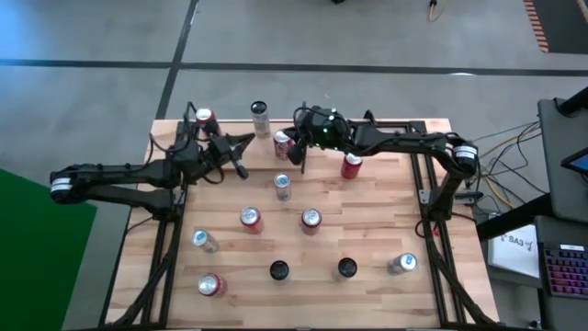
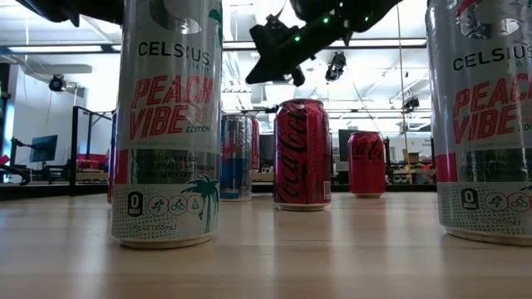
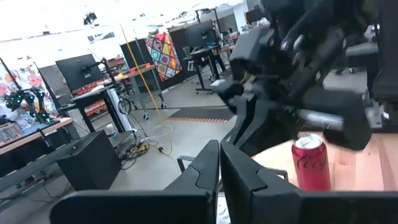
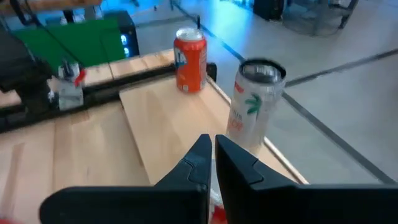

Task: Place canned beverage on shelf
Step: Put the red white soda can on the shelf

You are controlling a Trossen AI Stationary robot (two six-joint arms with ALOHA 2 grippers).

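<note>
Surface: a light wood plank table (image 1: pixel 367 230), black metal rods along its edges.
Back edge: a red can (image 1: pixel 204 118) at the left corner, a pale slim can (image 1: pixel 260 117) just right of it.
Behind the middle: a red can (image 1: pixel 284 143) and another red can (image 1: pixel 351 165), both upright.
Centre: a silver-topped can (image 1: pixel 283 187), then two red cans (image 1: pixel 251 219) and (image 1: pixel 310 221) side by side, apart.
Left side: a silver can (image 1: pixel 204 241), with a red can (image 1: pixel 210 285) nearer the front.
Front row: two dark-topped cans (image 1: pixel 278 270) and (image 1: pixel 346 268), a silver can (image 1: pixel 401 264) to the right.
Table-level look: a Celsius Peach Vibe can (image 2: pixel 167 124) stands close, a Coca-Cola can (image 2: pixel 302 154) farther back.
</note>
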